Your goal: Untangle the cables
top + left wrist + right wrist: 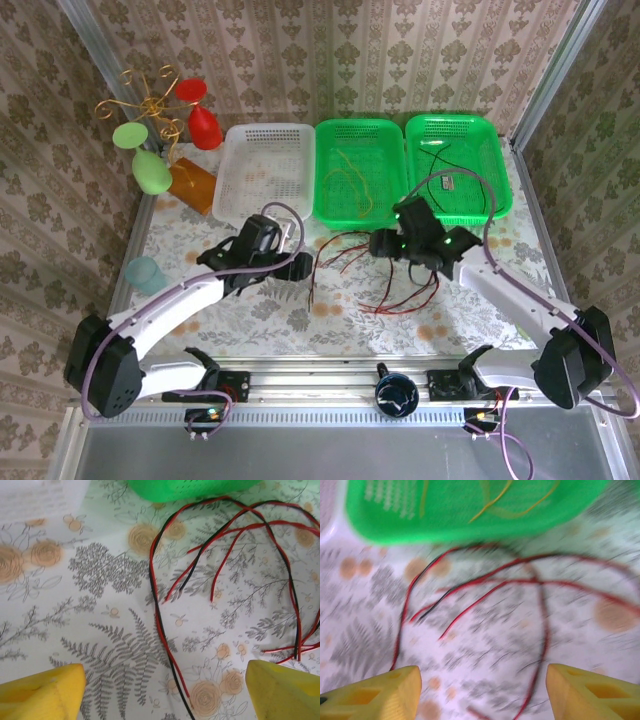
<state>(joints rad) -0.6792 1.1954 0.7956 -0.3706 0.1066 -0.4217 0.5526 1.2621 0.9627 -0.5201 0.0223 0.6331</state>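
Right wrist view: cables (520, 582) and green basket (445, 520) smeared by motion blur. Left wrist view: cables cut by right and bottom edges. Overhead: right gripper (380, 243) overlaps part of the cables.

No text, label, brand, number or sign can be read on any surface here. In the left wrist view, the faint pale rows on the wall of the white basket (42, 496) are too blurred to tell whether they are lettering.
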